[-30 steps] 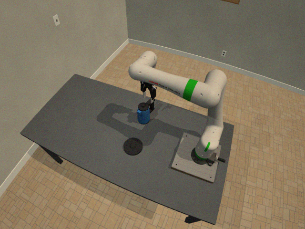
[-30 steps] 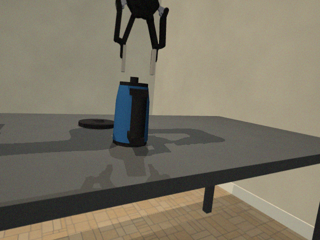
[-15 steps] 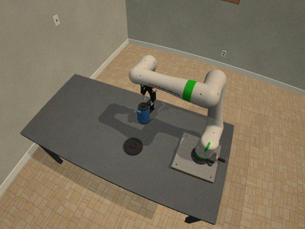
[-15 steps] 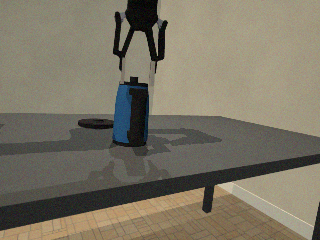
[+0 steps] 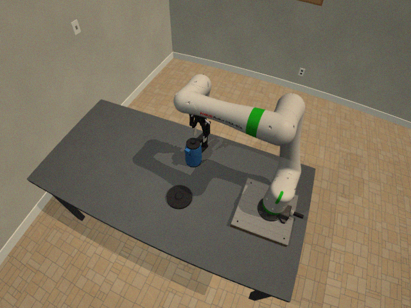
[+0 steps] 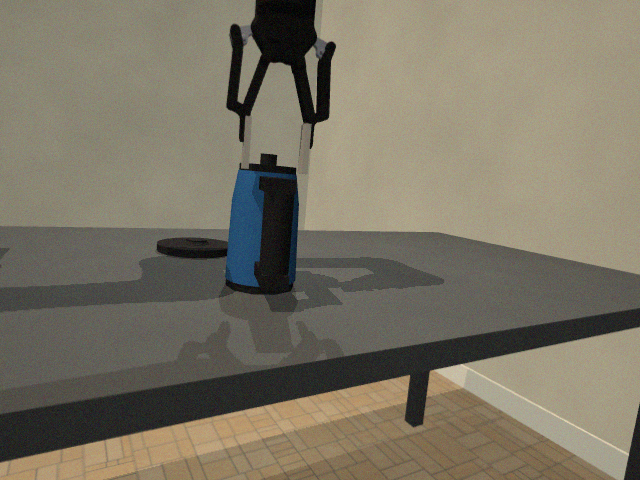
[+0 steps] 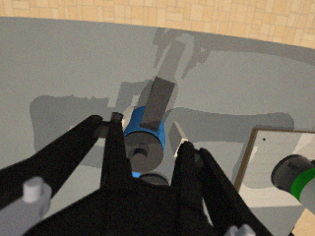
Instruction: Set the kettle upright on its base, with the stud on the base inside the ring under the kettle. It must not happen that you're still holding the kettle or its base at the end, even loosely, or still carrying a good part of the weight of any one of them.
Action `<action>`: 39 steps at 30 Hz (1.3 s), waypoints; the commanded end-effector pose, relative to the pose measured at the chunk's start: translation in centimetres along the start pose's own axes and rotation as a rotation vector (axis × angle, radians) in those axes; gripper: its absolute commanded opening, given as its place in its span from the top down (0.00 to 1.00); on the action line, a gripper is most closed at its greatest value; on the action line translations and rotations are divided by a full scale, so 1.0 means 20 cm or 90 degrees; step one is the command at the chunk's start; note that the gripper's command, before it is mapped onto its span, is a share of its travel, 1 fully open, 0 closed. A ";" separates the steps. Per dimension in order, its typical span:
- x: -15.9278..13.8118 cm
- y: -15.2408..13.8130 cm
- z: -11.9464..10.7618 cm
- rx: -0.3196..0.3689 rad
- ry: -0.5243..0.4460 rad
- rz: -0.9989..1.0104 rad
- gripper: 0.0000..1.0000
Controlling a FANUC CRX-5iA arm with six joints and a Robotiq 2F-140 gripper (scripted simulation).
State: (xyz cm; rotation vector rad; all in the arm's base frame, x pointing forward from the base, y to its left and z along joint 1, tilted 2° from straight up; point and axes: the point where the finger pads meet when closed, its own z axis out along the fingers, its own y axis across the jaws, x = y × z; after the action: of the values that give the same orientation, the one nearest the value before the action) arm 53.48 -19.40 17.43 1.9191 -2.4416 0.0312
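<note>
One blue kettle (image 6: 247,227) stands upright, black handle (image 6: 275,235) forward.

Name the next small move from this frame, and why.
Probably lower a little further. The gripper, jaws open and holding nothing, straddles only the top rim of the upright blue kettle, which stands on the table apart from its base.
</note>
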 end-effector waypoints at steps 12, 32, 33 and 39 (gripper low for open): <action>0.00 0.00 0.00 0.000 0.000 0.000 0.53; 0.00 0.00 0.05 0.000 0.000 0.000 0.53; 0.00 0.00 0.06 0.000 0.000 0.000 0.53; 0.00 0.00 0.14 0.000 0.000 0.000 0.53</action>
State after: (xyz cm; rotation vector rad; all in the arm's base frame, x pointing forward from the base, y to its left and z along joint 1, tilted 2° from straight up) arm 53.44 -19.47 15.56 1.9190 -2.4415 0.0307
